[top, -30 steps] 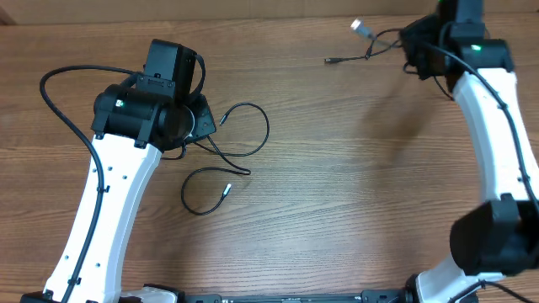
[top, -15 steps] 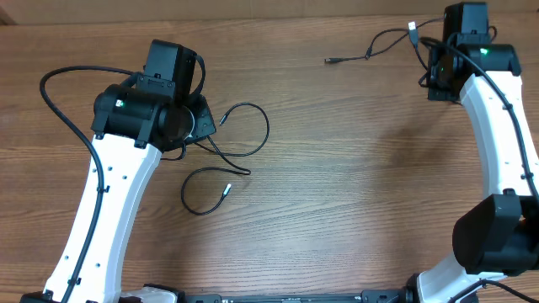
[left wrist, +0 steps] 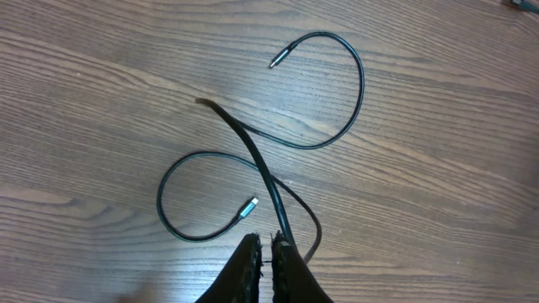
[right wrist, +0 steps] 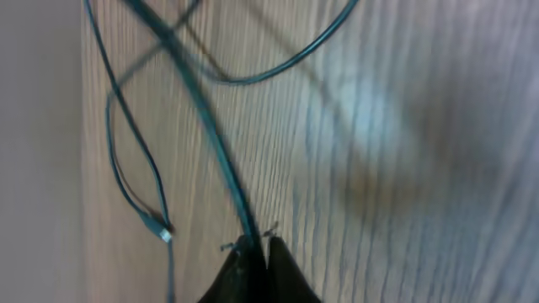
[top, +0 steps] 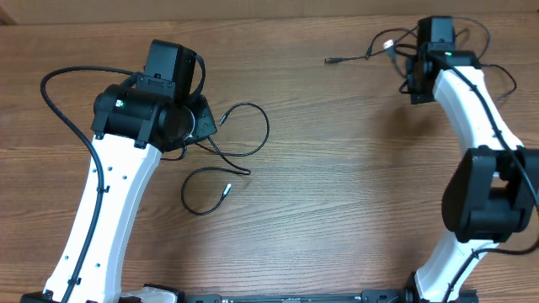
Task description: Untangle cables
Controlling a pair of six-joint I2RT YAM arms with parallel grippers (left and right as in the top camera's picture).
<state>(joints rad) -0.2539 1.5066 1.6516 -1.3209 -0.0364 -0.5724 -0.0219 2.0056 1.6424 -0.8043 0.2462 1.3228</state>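
Overhead: left arm [top: 126, 151] over the left half of the table [top: 354, 185]. Left cable [top: 267, 126] lies in two open loops just right of its wrist. Right arm [top: 472, 101] reaches the far right corner. Right cable [top: 349, 58] trails along the far edge, one plug lifted.

Left wrist: left gripper [left wrist: 269, 251] pinched closed on the left cable [left wrist: 363, 84], which rises off the wood; both plugs rest flat.

Right wrist (blurred): right gripper [right wrist: 253, 248] closed on the right cable [right wrist: 212, 126]; one plug dangles left.
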